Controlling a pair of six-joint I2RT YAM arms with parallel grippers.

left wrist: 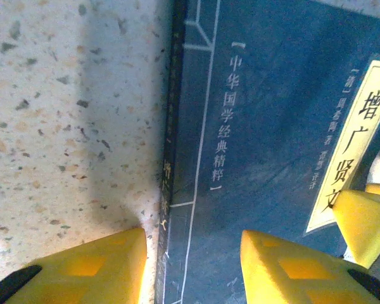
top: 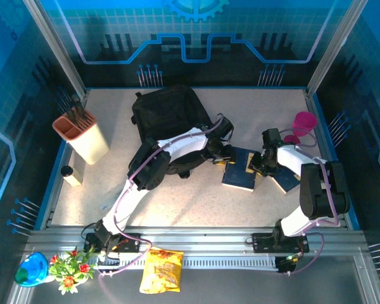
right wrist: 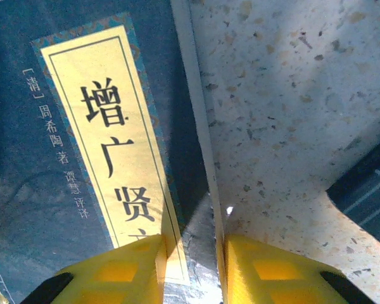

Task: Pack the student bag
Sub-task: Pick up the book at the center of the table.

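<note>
Hardly begun: book (top: pixel 239 171) outside the bag (top: pixel 168 114), my right gripper (right wrist: pixel 195 240) pinching its edge, my left gripper (left wrist: pixel 191 235) half-closed astride its spine, hold unclear.

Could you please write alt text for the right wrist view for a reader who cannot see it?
A dark blue book with a yellow title label in Chinese lies on a speckled table, its page edge pinched by the right gripper at the bottom of the frame. A corner of a second dark book shows at the right.
</note>
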